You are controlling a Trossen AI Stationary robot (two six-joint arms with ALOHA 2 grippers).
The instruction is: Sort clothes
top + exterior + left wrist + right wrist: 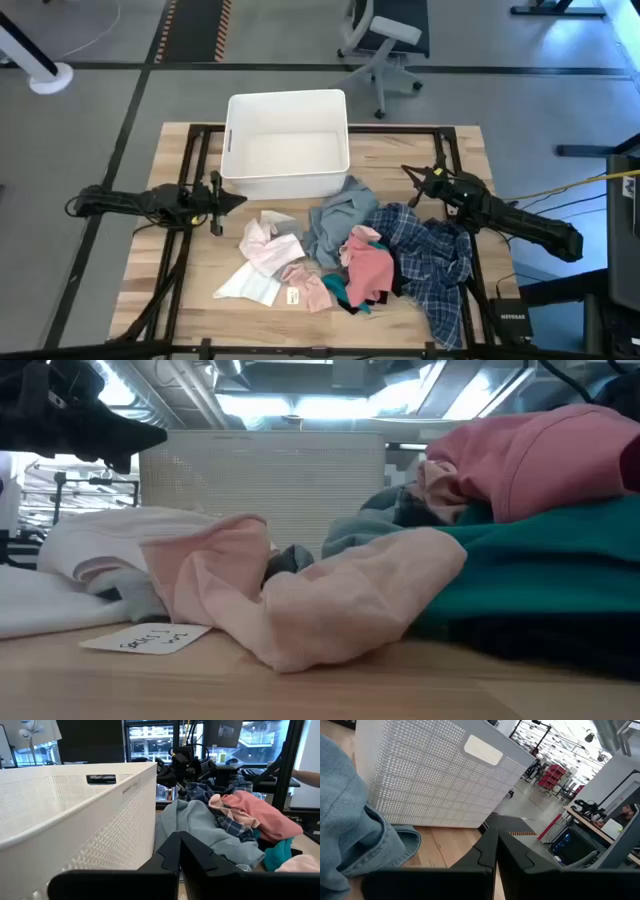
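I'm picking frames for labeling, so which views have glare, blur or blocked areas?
Low view: bright ceiling lights glare behind the white bin; the pale pink cloth and teal cloth right in front are soft and fill the picture. Left wrist view: lit windows wash out behind, and the left gripper blocks the bottom. Right wrist view: bright room behind. High view: even light, sharp.

Both arms lie low, left pincer [237, 200] and right pincer [408, 171] closed, empty.

Clothes heap crumpled on table: plaid shirt [436, 262] at right, grey-blue top [335, 218] beside it, pink piece [368, 268] over teal piece [339, 290], pale pink pieces [272, 250] left.
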